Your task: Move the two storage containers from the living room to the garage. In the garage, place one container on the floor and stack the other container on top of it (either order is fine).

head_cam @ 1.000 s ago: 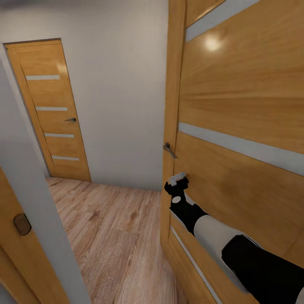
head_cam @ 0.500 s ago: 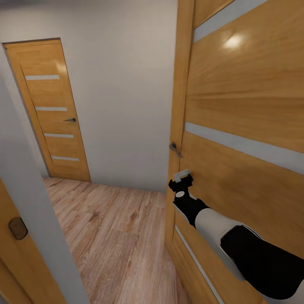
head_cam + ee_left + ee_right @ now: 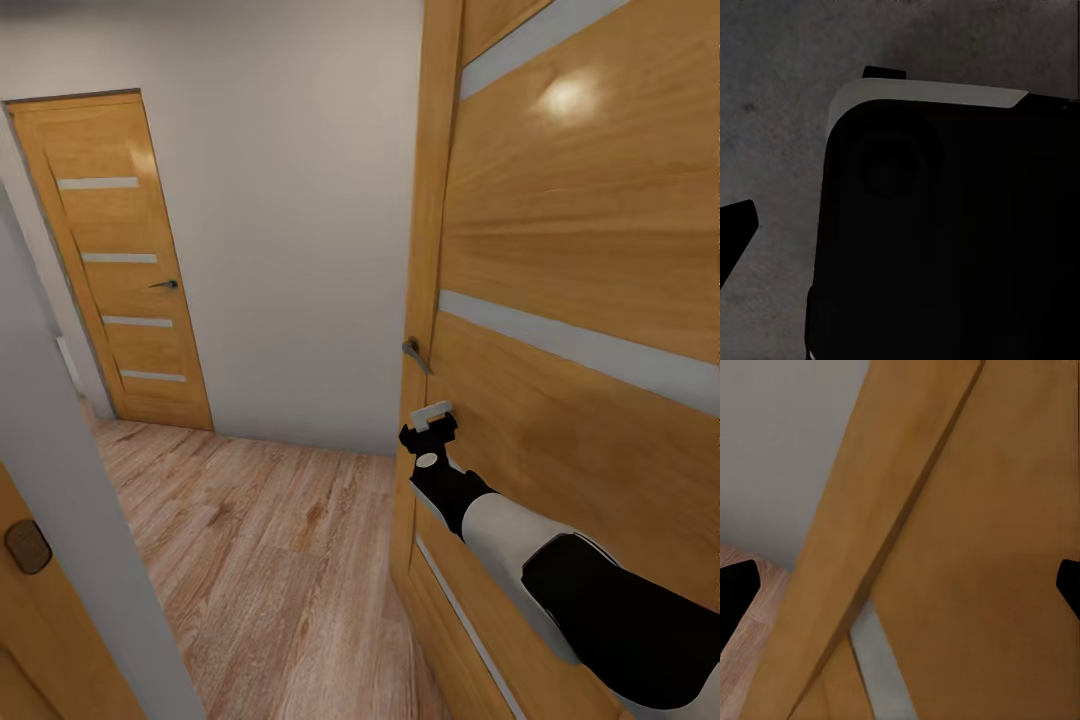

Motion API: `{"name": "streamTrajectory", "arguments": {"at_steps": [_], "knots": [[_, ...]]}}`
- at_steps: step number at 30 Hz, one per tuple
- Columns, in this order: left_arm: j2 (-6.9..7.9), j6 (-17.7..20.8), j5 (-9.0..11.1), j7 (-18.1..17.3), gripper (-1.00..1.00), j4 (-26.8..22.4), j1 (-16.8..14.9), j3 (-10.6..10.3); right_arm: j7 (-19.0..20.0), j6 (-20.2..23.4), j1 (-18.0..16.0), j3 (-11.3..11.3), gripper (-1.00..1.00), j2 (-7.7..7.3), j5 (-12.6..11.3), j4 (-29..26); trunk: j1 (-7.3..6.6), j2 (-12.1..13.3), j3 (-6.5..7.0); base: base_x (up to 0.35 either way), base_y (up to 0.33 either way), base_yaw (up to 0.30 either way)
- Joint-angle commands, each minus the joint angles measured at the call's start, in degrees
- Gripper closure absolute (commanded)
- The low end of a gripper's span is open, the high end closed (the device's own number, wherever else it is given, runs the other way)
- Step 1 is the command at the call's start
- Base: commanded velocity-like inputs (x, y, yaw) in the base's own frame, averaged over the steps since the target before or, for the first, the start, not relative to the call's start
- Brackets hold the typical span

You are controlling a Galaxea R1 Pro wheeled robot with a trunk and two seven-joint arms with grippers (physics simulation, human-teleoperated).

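In a hallway with a wood-plank floor (image 3: pixel 270 540), no storage container is in sight; the robot appears to be in transit. The right gripper (image 3: pixel 430 418) presses close to an open wooden door (image 3: pixel 580 250) just below its handle (image 3: pixel 414 354), fingertips spread wide in the right wrist view, holding nothing. The left gripper's state cannot be told from its dark wrist view. The arm could catch on the door's edge. A closed door (image 3: pixel 125 260) stands ahead; a grey wall edge (image 3: pixel 70 520) narrows the passage on the left.

The open door (image 3: pixel 580 300) has swung further right, right hand (image 3: pixel 432 418) following.
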Motion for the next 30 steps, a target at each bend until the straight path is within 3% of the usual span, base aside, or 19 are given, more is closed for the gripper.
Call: {"name": "streamTrajectory", "arguments": {"at_steps": [1, 8, 22, 30], "knots": [[0.00, -0.09, 0.45, -0.03, -1.00, -0.06, 0.02, 0.07, -0.41, -0.98, -0.11, 0.21, -1.00, 0.01, -0.11, 0.09, 0.00, -0.03, -0.05, 0.012, -0.026, 0.000], [0.00, -0.04, 0.51, 0.02, -1.00, -0.14, 0.01, 0.07, 0.03, -1.69, -0.12, 0.36, -1.00, 0.01, -0.07, 0.09, 0.00, -0.03, -0.05, 0.026, -0.007, 0.000], [0.00, -0.03, 0.53, -0.03, -1.00, 0.12, 0.01, 0.03, 0.38, -1.65, -0.12, 0.30, -1.00, 0.01, -0.10, 0.09, 0.00, -0.03, -0.05, 0.279, 0.000, 0.000], [0.00, -0.08, 0.53, -0.03, -1.00, 0.12, 0.03, 0.07, 0.38, -1.64, -0.13, 0.23, -1.00, 0.01, -0.17, 0.09, 0.00, -0.03, -0.05, 0.068, 0.000, 0.000]]}}
